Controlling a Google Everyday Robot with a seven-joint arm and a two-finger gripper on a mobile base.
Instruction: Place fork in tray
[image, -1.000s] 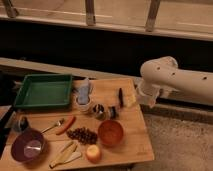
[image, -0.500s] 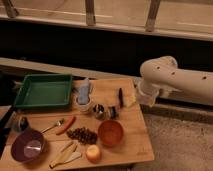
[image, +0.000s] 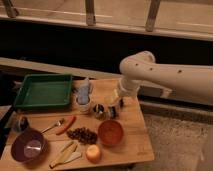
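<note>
The fork (image: 52, 126) is a thin silvery utensil lying on the wooden table, left of a red-orange vegetable (image: 66, 125). The green tray (image: 30, 102) sits at the table's back left and looks empty. The white arm reaches in from the right. My gripper (image: 119, 101) hangs over the table's back right part, well to the right of the fork and the tray. It is well above a black-handled knife that it partly hides.
A purple bowl (image: 30, 146) sits front left and an orange bowl (image: 111, 132) front right. A dark cluster (image: 82, 134), an apple (image: 93, 152) and a banana (image: 65, 154) lie near the front. Small cups (image: 98, 110) and a blue-white object (image: 84, 92) stand mid-table. A dark wall runs behind.
</note>
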